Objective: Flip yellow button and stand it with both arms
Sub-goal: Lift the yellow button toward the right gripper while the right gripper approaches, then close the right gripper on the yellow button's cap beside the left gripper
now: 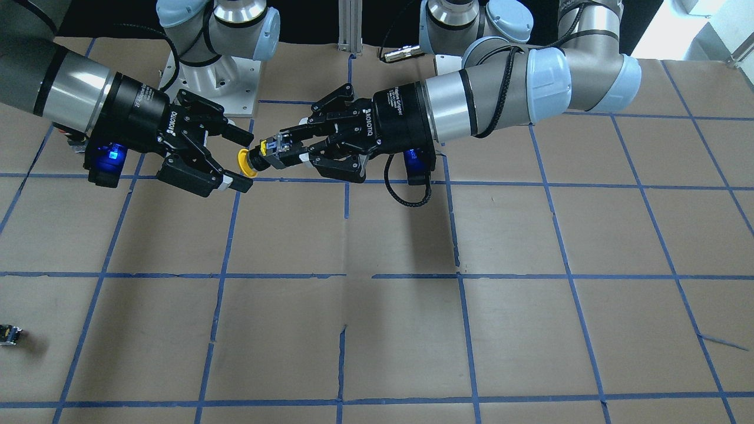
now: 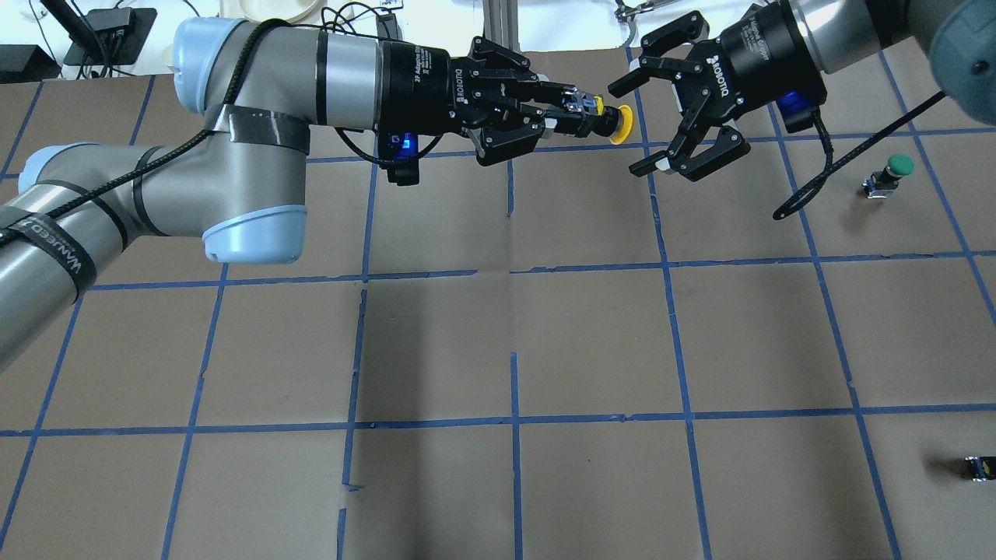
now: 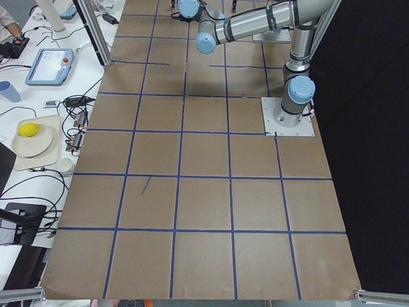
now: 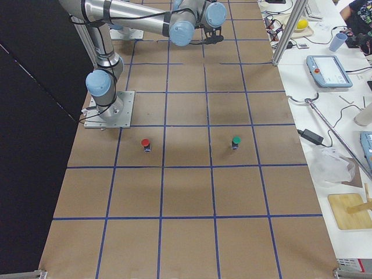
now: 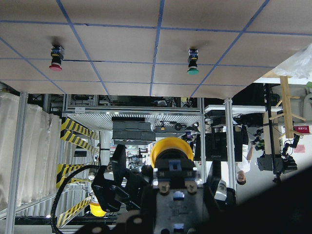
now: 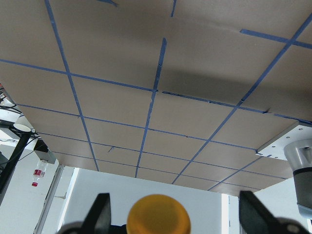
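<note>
The yellow button (image 1: 259, 158) hangs level above the table, its yellow cap (image 2: 620, 124) pointing away from my left gripper. My left gripper (image 1: 283, 148) is shut on the button's black and grey base (image 5: 174, 181). My right gripper (image 1: 242, 160) is open and faces it. The cap sits about level with the right fingertips, between them, touching neither. In the right wrist view the cap (image 6: 158, 214) shows between the two spread fingers (image 6: 100, 213). In the overhead view the left gripper (image 2: 572, 110) and the right gripper (image 2: 632, 126) meet near the table's far side.
A green-capped button (image 2: 887, 175) stands on the table on my right; it also shows in the exterior right view (image 4: 236, 141). A red-capped button (image 4: 145, 143) stands near the right arm's base. Its base shows at the near right edge of the overhead view.
</note>
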Available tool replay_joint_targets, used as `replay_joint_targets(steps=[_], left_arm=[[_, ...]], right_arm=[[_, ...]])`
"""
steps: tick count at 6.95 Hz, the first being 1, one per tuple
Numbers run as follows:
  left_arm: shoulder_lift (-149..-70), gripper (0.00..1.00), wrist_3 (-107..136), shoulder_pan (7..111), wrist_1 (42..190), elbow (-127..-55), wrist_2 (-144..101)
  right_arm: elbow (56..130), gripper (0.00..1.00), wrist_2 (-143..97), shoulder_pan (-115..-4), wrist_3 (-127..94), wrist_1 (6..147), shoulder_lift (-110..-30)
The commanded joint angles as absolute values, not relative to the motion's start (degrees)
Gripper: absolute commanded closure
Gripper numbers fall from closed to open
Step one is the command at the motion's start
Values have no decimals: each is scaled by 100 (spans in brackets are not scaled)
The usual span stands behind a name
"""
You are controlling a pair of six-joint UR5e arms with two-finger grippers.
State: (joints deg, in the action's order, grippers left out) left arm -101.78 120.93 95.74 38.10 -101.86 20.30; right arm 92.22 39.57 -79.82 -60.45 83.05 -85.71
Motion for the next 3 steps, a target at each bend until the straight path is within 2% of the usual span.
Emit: replay_joint_targets(steps=[1, 3], left_arm=[[-10204, 99, 12129, 9580, 3806, -10143, 2039], [-10134, 99, 12305, 9580, 3797, -10125, 2030]], right_arm=[[9150, 10, 3938, -7963, -6047, 8314, -8613], [9141, 10, 3615, -7963, -6143, 8323, -8648]])
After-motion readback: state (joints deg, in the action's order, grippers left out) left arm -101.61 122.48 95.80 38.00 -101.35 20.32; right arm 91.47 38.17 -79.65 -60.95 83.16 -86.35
